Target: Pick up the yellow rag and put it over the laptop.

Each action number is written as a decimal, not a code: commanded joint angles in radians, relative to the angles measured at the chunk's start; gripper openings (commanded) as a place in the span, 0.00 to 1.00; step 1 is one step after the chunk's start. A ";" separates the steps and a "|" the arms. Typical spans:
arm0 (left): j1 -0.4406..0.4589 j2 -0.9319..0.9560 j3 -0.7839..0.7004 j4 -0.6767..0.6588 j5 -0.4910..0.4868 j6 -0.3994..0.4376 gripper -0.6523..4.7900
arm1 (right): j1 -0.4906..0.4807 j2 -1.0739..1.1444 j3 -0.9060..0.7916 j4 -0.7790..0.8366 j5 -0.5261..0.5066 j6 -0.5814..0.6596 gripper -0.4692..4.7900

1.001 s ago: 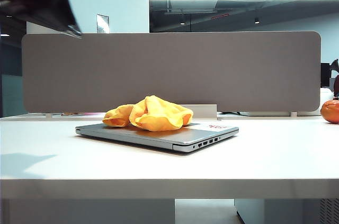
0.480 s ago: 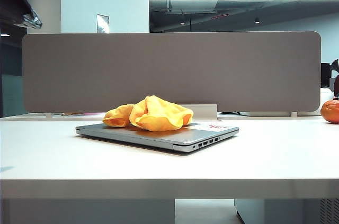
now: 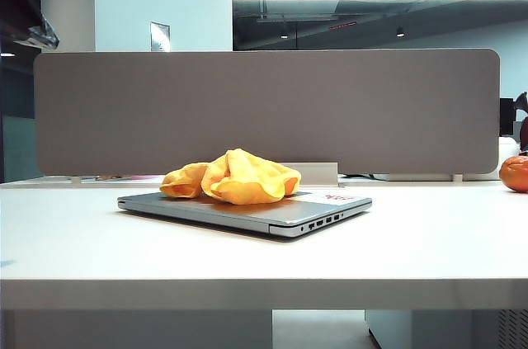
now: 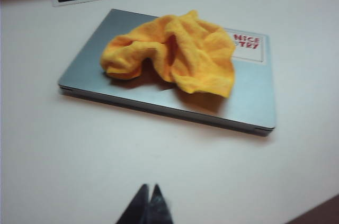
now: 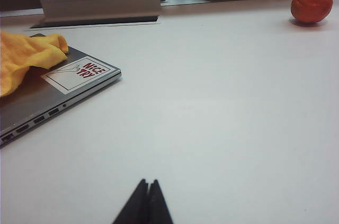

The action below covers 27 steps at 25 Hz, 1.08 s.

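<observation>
A white table (image 3: 412, 250) fills the scene, with a closed silver-grey laptop (image 3: 247, 210) lying flat on it, a little left of centre in the exterior view. The yellow rag (image 3: 235, 176) sits crumpled in loose folds on the laptop's lid, covering its middle and rear part and leaving bare the near lid edge and the corner with a white sticker (image 5: 78, 74) printed in red.

My left gripper (image 4: 149, 203) hangs above the bare table in front of the laptop's long near edge, well apart from it; my two dark fingertips are pressed together with nothing between them. In the exterior view only a dark piece of my left arm (image 3: 29, 11) shows at the upper left corner.

My right gripper (image 5: 147, 200) hangs low over bare table on the laptop's right side, beside the edge with the row of ports (image 5: 32, 122). Its fingertips are also pinched together and hold nothing.

Around us: a wide grey divider panel (image 3: 264, 110) stands upright along the table's far edge, behind the laptop. A grey slotted cable tray (image 5: 100, 8) lies at its foot, just behind the laptop. A round orange fruit (image 5: 311, 4) rests near the table's far right corner, well apart from the laptop and from both grippers.

Nothing stands between either gripper and the laptop. The table surface in front of the laptop and to its right is bare up to the front edge.
</observation>
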 commanded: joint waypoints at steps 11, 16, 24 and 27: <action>0.285 -0.097 -0.185 0.235 -0.001 0.015 0.11 | 0.000 -0.002 -0.005 0.011 0.003 -0.002 0.08; 0.360 -0.258 -0.347 0.390 -0.002 0.016 0.11 | 0.000 -0.002 -0.005 0.011 0.003 -0.002 0.08; 0.472 -0.426 -0.460 0.422 0.026 0.013 0.11 | 0.000 -0.002 -0.005 0.011 0.003 -0.002 0.08; 0.504 -0.465 -0.470 0.420 0.026 0.013 0.11 | 0.000 -0.002 -0.006 0.011 0.003 -0.002 0.08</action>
